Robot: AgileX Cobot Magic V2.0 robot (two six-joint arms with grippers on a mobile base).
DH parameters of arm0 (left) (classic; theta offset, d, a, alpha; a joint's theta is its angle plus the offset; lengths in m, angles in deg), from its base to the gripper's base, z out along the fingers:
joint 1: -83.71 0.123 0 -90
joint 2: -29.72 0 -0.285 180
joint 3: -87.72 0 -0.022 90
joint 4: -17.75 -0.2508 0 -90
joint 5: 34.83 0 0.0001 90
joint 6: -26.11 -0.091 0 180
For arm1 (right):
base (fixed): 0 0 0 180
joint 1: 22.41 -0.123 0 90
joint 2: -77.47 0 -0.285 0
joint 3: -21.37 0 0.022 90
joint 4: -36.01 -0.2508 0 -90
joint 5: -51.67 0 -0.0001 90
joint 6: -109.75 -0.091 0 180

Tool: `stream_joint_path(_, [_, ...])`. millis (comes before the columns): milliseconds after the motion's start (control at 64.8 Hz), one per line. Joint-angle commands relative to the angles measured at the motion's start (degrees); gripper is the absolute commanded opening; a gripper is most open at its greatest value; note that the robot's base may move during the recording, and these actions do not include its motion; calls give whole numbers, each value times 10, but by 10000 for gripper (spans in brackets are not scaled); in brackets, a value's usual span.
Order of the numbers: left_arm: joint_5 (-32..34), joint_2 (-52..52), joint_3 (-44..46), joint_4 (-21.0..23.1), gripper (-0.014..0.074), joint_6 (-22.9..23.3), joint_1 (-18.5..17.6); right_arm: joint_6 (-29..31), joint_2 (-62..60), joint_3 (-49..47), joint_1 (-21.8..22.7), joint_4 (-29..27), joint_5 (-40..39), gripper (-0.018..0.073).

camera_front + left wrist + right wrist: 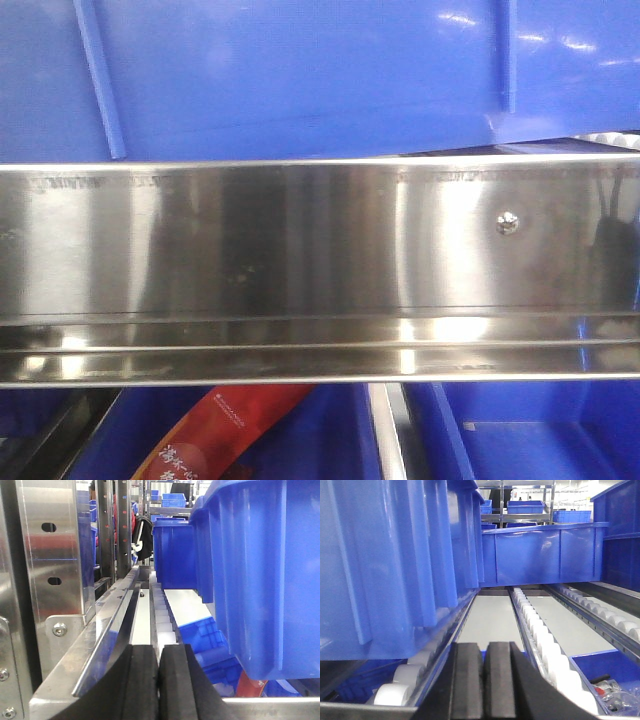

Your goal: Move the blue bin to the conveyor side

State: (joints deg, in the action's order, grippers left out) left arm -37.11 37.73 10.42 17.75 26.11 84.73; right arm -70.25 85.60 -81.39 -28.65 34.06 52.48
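The left fingers [142,685] and right fingers [467,680], pressed together and empty, flank the blue bin [385,565] and should open, then grip its sides evenly before lifting.

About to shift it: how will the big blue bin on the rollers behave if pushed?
The blue bin rests on white rollers, so it would likely glide. Its ribbed walls look stiff. Glossy plastic may slip against the fingers.
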Motion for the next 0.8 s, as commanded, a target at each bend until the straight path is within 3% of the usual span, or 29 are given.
stream_joint_path(0, [12,-2,1,0,-9,0,-3,0,-3,0,-1,4,-13,-79])
stream_joint_path(787, [36,-2,1,0,-9,0,-3,0,-3,0,-1,4,-13,-79])
